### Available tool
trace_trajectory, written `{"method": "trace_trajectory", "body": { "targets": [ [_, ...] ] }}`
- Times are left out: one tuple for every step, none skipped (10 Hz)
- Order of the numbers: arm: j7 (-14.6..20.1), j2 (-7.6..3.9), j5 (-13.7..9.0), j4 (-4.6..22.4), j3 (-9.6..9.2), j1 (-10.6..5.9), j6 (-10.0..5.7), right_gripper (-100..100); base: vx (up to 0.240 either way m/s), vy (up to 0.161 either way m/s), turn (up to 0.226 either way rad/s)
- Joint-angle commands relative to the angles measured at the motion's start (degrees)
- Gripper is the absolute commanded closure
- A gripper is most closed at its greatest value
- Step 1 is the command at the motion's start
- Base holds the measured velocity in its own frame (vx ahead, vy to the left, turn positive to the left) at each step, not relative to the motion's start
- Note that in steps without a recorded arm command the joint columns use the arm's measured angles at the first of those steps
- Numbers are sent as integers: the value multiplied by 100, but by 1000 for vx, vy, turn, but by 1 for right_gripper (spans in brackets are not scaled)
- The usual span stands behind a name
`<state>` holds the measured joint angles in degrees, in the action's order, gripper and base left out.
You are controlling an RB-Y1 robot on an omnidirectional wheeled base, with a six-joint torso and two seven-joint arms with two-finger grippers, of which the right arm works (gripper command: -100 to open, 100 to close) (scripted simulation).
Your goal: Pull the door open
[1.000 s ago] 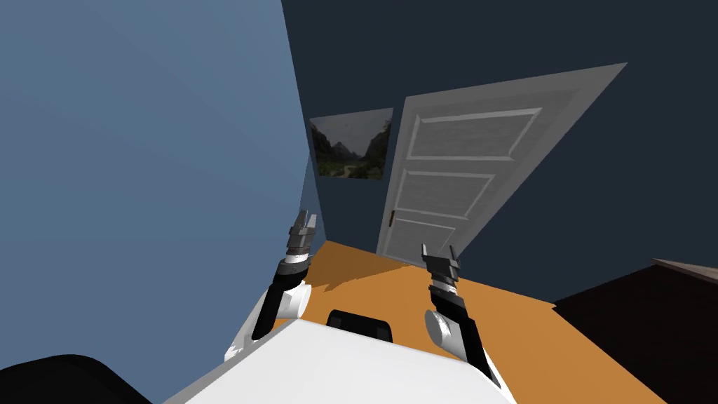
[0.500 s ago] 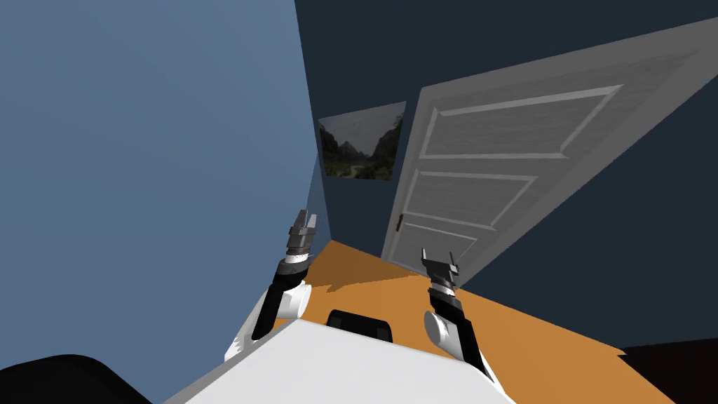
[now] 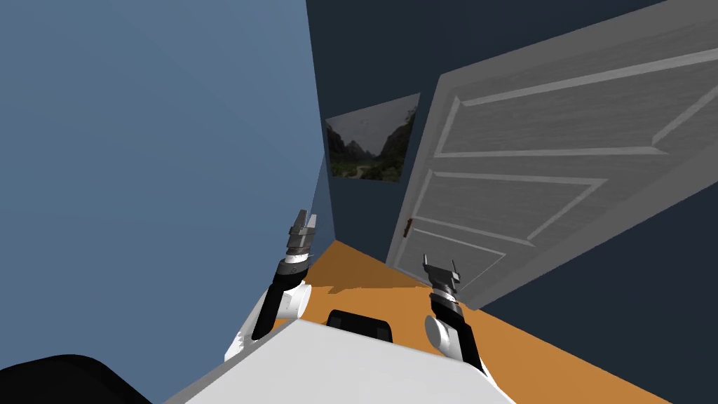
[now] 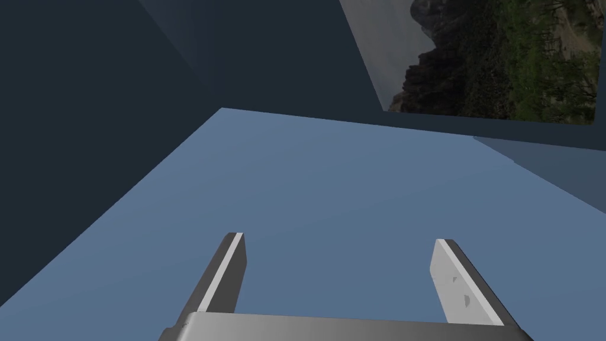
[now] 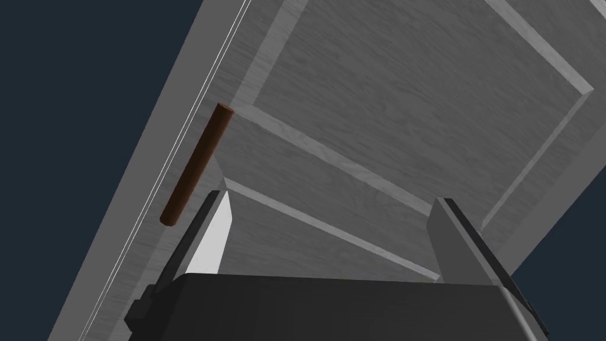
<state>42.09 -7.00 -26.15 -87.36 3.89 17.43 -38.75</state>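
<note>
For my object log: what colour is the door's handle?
Reddish brown: a plain bar handle on the grey door. The right wrist view shows it best.

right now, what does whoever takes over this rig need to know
Left gripper: open, empty, raised near the blue wall.
Right gripper: open, empty, pointed at the grey door, apparently short of it.
Handle: brown bar near the door's edge, just outside one right finger, not between them.
Done: nothing gripped; door looks shut.
Left: centre the right gripper on the handle, shut on it, pull the door open.
</note>
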Motion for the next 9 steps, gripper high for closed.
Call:
{"method": "trace_trajectory", "body": {
  "targets": [
    [218, 7, -111, 270, 13, -61, -85, -100, 106, -44, 164],
    [348, 0, -184, 424, 27, -96, -123, -100, 97, -55, 163],
    [478, -7, -256, 579, 42, -130, -161, -100, 85, -36, 193],
    [606, -15, -328, 731, 57, -164, -198, -100, 99, -37, 177],
    [728, -21, -396, 876, 71, -197, -234, -100, 96, -51, 170],
    [849, -27, -464, 1022, 84, -229, -270, -100, 75, -59, 159],
    [971, -34, -532, 1167, 98, -261, -306, -100, 68, -54, 156],
    [1093, -40, -600, 1312, 112, -294, -341, -100, 80, -39, 189],
    [1207, -46, -664, 1448, 125, -324, -375, -100, 95, -49, 156]
  ]
}}
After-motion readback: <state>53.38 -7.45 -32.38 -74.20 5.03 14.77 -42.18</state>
